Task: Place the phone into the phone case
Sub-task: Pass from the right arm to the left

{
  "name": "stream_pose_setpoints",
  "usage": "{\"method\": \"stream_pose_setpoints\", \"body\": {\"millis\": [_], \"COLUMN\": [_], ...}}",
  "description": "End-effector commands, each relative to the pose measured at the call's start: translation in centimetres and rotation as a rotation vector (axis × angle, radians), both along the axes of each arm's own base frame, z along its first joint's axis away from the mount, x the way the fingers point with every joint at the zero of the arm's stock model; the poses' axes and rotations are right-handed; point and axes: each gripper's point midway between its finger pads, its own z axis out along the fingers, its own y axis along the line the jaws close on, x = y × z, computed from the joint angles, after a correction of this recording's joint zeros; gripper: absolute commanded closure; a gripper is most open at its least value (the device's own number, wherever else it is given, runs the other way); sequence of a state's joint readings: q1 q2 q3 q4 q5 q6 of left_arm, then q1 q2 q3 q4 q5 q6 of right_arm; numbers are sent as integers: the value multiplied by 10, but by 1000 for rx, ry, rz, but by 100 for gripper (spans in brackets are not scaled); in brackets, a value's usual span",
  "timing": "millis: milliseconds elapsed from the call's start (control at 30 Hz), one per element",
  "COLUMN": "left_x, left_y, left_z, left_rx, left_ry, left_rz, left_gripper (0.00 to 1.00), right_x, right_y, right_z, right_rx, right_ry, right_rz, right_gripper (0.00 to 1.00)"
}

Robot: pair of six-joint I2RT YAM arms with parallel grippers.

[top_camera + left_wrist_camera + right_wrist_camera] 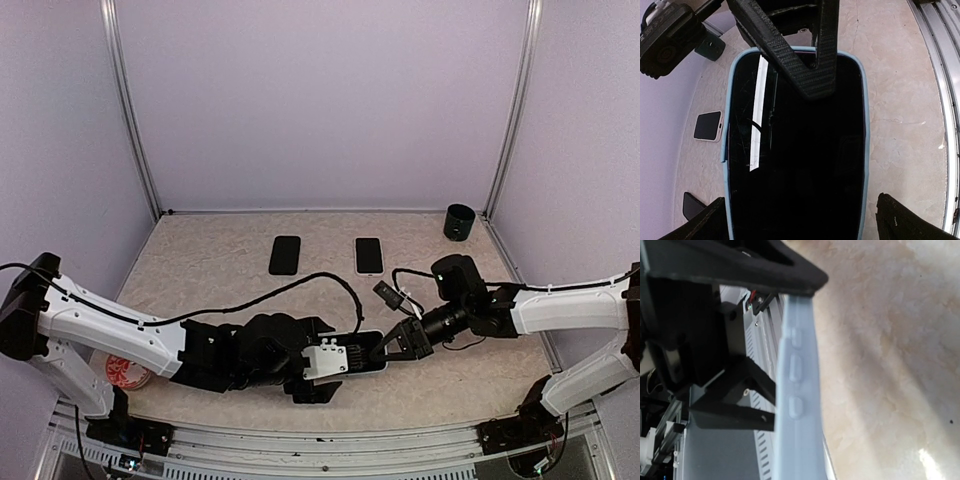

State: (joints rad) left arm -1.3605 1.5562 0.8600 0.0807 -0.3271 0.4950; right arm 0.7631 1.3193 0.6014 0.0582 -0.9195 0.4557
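Note:
A black-screened phone (pixel 805 165) sits inside a light blue phone case (pixel 866 150), held above the table between both arms (pixel 368 352). My left gripper (pixel 335 360) is open across the case's long sides, with its fingers (pixel 912 220) at the near end. My right gripper (pixel 398 345) is shut on the far end, with one finger (pixel 812 65) lying on the screen. In the right wrist view the case's side wall with its buttons (pixel 796 390) is seen edge-on. On the left side the case rim steps outward a little.
A black phone (pixel 285 255) and a white-rimmed phone (pixel 369 255) lie flat at the back of the table. A black cup (pixel 459 222) stands at the back right corner. A red and white round thing (pixel 127 372) lies at the near left.

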Motion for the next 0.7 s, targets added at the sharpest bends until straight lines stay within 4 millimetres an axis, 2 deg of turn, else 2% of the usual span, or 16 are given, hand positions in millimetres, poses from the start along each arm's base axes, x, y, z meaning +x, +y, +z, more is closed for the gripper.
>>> {"method": "stream_pose_setpoints", "body": {"millis": [0, 133, 300, 533, 633, 667], "left_x": [-1, -2, -1, 0, 0, 0], "left_y": [-6, -8, -10, -10, -10, -10], "left_z": [2, 1, -3, -9, -9, -8], "left_rx": [12, 10, 24, 36, 30, 28], "left_ry": [-2, 7, 22, 32, 38, 40], "left_rz": [-8, -5, 6, 19, 22, 24], "left_gripper": [3, 11, 26, 39, 42, 42], "right_x": [1, 0, -2, -3, -2, -1], "right_y": [11, 11, 11, 11, 11, 11], "right_z": [29, 28, 29, 30, 27, 26], "right_rx": [95, 94, 103, 109, 102, 96], "right_ry": [-72, -68, -70, -75, -74, -74], "right_rz": [51, 55, 60, 66, 64, 60], "right_gripper": [100, 100, 100, 100, 100, 94]}}
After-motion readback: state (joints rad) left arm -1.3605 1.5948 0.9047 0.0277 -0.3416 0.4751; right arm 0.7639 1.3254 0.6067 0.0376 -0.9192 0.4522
